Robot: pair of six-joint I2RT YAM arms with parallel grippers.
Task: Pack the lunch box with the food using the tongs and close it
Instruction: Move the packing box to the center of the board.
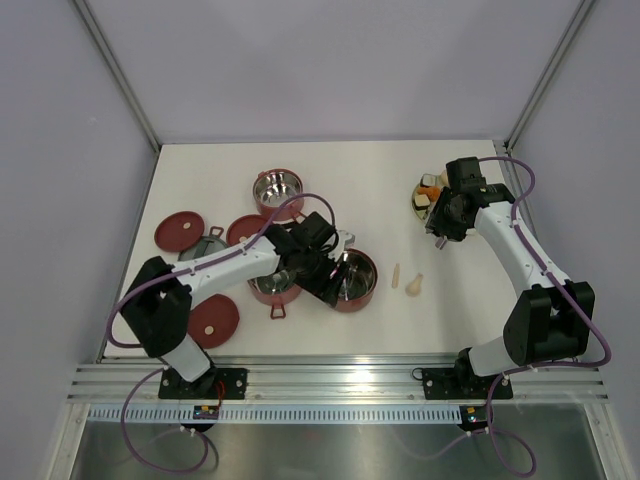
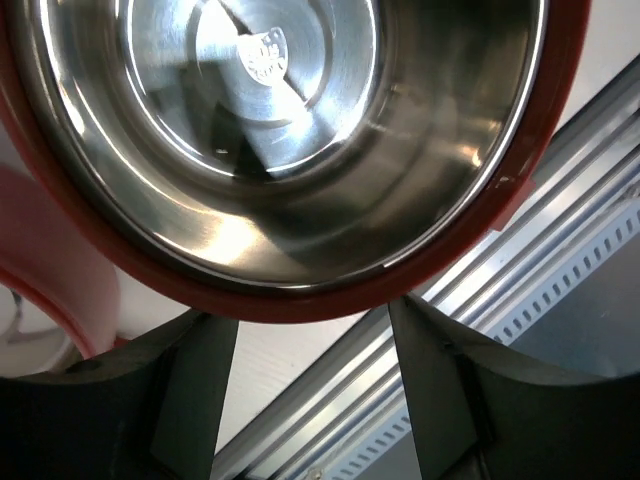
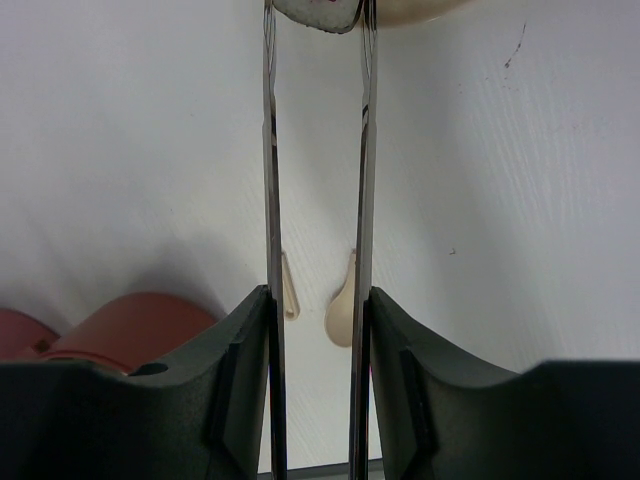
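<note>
The lunch box bowls [image 1: 355,280] sit mid-table, steel insides bare; the left gripper [image 2: 312,330] is just outside one red rim, jaws apart. At two o'clock, the right gripper [image 3: 318,330] clamps the tongs [image 3: 366,150], tips pinching white food [image 3: 318,12] at the plate [image 1: 420,205]

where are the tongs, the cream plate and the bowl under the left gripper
tongs [image 3: 367,180]: right wrist view, on the right blade.
cream plate [image 1: 416,205]: top view, on its left rim.
bowl [image 2: 300,120]: left wrist view, on its steel floor.

Pale lilac walls [image 1: 330,60] enclose a white table [image 1: 360,170], evenly lit.
</note>
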